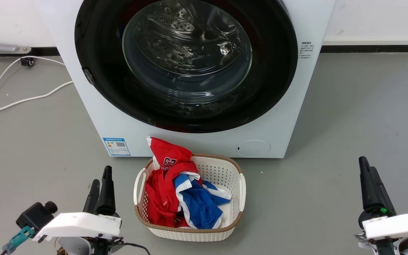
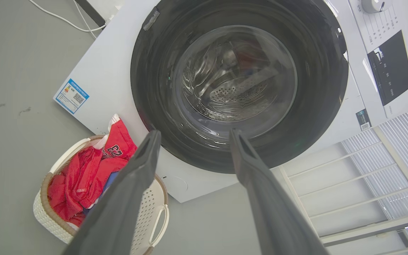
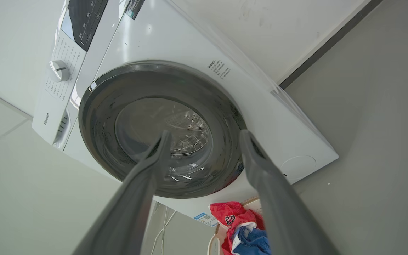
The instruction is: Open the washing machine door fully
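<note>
The washing machine (image 1: pixel 197 143) is a white front-loader standing straight ahead. The washing machine door (image 1: pixel 186 53) lies shut, flat against the front, with a glossy black rim around a clear glass bowl. A small grey tab (image 1: pixel 88 76) sits on the rim's left side. My left gripper (image 1: pixel 101 177) hovers low at the left, well short of the machine, and my right gripper (image 1: pixel 368 168) low at the right. In the left wrist view the left gripper (image 2: pixel 195 132) is open and empty, facing the door (image 2: pixel 239 81). The right gripper (image 3: pixel 205 132) is likewise open before the door (image 3: pixel 133 117).
A white laundry basket (image 1: pixel 221 166) with red and blue clothes (image 1: pixel 165 166) stands on the grey floor just before the machine, between my arms. White cables (image 1: pixel 20 101) trail across the floor at the left. A white rack (image 2: pixel 349 184) stands beside the machine.
</note>
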Available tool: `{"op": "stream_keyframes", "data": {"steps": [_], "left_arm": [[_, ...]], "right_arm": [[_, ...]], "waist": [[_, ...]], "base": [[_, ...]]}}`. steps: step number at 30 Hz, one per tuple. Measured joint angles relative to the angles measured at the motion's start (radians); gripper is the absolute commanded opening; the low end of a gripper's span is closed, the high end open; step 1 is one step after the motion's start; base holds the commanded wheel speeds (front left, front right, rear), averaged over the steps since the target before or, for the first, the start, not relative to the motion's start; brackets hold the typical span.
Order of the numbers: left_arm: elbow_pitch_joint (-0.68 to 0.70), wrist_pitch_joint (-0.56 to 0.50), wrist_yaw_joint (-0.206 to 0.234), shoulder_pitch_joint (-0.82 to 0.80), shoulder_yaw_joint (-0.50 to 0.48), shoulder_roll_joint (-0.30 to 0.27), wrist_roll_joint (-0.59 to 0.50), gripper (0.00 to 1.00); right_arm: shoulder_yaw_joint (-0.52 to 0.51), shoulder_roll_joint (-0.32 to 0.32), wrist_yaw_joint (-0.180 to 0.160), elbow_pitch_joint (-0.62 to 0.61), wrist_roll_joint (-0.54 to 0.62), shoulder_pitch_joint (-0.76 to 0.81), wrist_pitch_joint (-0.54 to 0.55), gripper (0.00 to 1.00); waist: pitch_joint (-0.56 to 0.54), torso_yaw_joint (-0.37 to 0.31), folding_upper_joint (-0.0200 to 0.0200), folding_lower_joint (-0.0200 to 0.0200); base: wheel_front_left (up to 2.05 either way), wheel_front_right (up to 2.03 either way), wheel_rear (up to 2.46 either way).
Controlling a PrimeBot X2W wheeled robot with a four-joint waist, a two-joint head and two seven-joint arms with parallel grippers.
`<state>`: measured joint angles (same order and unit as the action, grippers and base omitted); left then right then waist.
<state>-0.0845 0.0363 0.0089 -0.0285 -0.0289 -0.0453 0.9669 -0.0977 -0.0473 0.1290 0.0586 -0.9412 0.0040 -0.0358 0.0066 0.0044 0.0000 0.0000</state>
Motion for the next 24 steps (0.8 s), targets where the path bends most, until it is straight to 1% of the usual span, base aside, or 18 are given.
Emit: {"op": "stream_keyframes", "data": {"steps": [8,14,24], "left_arm": [[0.022,0.028,0.035,0.006,0.04,-0.014,-0.142,1.0],[0.044,0.047,0.06,0.009,0.076,-0.03,-0.223,1.0],[0.067,0.077,0.079,0.024,0.114,-0.047,-0.335,1.0]], "right_arm": [[0.019,0.0,0.0,-0.031,0.172,0.023,-0.027,1.0],[0.024,0.0,0.0,-0.054,0.264,0.034,-0.049,1.0],[0.026,0.0,0.0,-0.095,0.401,0.048,-0.079,1.0]], "waist": [[0.0,0.002,0.0,0.0],[0.002,0.004,0.0,0.0],[0.002,0.005,0.0,0.0]], "base": [[0.0,0.0,0.0],[0.0,0.0,0.0],[0.0,0.0,0.0]]}}
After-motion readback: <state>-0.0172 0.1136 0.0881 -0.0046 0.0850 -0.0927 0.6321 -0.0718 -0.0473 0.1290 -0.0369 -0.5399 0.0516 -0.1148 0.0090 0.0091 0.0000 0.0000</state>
